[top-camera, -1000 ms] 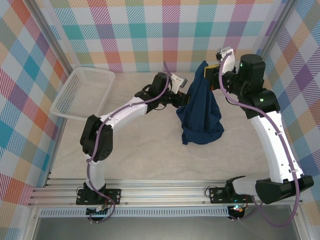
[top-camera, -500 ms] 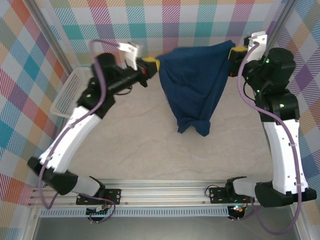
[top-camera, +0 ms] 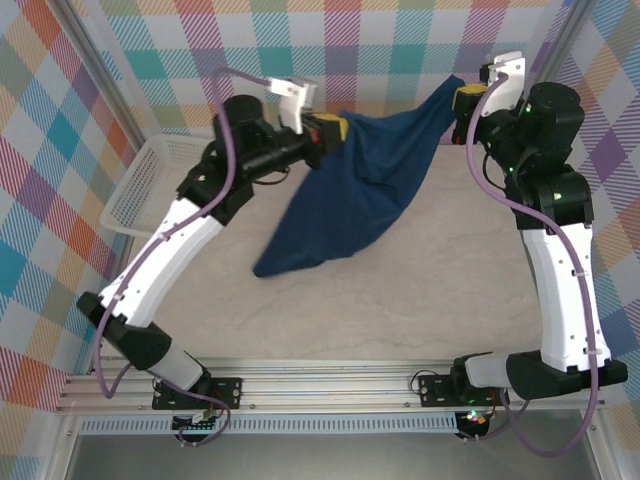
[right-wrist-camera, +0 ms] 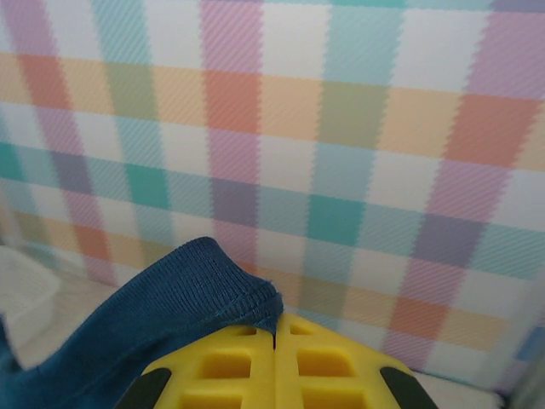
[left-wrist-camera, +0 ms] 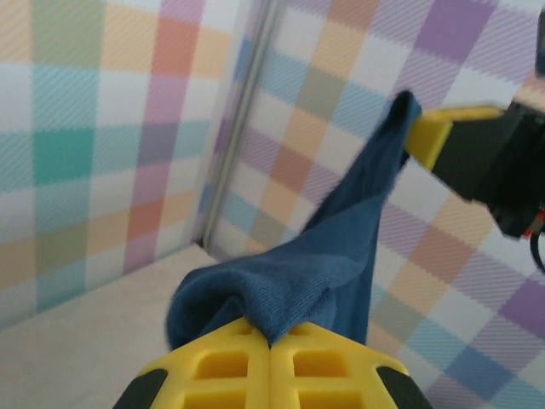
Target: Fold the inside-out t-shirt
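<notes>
Counts: one t-shirt, two arms, two grippers, one basket.

The single navy t-shirt [top-camera: 350,205] hung stretched between the two grippers across the upper middle of the top view. The left gripper [top-camera: 333,130] sat just left of centre at the top. Its yellow fingers were clenched on a bunched edge of cloth, and its wrist view showed fabric pinched where the two pads met. The right gripper [top-camera: 463,102], at the upper right, was likewise clamped on a hemmed corner of the shirt.

The cloth ran between the two holds, then sagged down and to the left to a pointed tip left of centre. I could not tell whether that tip touched the pale table [top-camera: 440,285].

The one white basket [top-camera: 140,190] sat at the left edge of the table, partly behind the left arm and apart from the shirt.
</notes>
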You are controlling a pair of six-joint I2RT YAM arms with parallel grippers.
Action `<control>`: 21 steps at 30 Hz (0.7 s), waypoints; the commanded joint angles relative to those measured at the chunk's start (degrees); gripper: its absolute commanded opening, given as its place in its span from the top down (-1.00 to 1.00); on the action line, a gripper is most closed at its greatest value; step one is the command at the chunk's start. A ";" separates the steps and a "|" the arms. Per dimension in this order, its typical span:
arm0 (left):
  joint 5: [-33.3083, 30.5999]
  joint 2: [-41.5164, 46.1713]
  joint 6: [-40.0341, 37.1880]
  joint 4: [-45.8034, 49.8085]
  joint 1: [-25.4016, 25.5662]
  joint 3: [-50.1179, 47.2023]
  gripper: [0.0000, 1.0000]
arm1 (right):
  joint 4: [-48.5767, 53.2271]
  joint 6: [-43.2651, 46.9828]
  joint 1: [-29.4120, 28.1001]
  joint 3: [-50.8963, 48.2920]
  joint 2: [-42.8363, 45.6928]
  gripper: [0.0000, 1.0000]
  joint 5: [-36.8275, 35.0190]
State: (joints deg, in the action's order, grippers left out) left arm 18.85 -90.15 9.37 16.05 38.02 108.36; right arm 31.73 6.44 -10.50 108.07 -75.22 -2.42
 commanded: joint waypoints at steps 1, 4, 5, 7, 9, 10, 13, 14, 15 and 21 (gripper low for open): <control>0.86 -2.86 -2.99 5.93 3.76 7.98 1.00 | -6.46 1.52 3.50 -1.51 4.70 1.00 -10.99; 4.33 -5.29 -1.33 5.52 3.93 10.94 1.00 | -5.60 1.51 6.56 1.75 2.99 1.00 -10.16; 4.67 -5.24 -1.03 5.01 3.95 11.00 1.00 | -4.66 1.77 6.85 3.70 1.64 1.00 -9.43; 3.83 -4.41 -0.76 4.47 3.97 10.56 1.00 | -2.59 2.03 6.93 8.99 -1.87 1.00 -6.17; 1.67 -2.79 -0.79 3.91 3.78 8.29 1.00 | -1.74 1.09 6.95 12.81 -5.17 1.00 -0.40; 0.12 -1.61 -0.55 3.13 3.54 6.00 1.00 | -1.47 0.20 6.84 14.49 -6.99 1.00 3.12; -3.79 2.46 1.63 -1.23 2.41 -2.97 1.00 | -1.07 -2.72 5.12 17.87 -12.29 1.00 12.15; -5.27 4.10 2.52 -3.12 1.96 -7.07 1.00 | -0.78 -2.76 3.53 18.53 -14.25 1.00 13.88; -7.29 5.92 3.57 -4.74 1.49 -11.64 1.00 | 0.00 -2.46 1.31 19.07 -16.59 1.00 15.88; -13.24 15.35 12.06 -13.15 0.15 -42.14 1.00 | 2.99 -2.00 -10.67 11.10 -27.71 1.00 23.86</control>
State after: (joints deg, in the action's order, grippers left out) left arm 9.78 -77.30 15.75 8.45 38.65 76.49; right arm 31.38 5.10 -16.16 123.63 -98.30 13.74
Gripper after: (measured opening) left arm 0.051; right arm 0.048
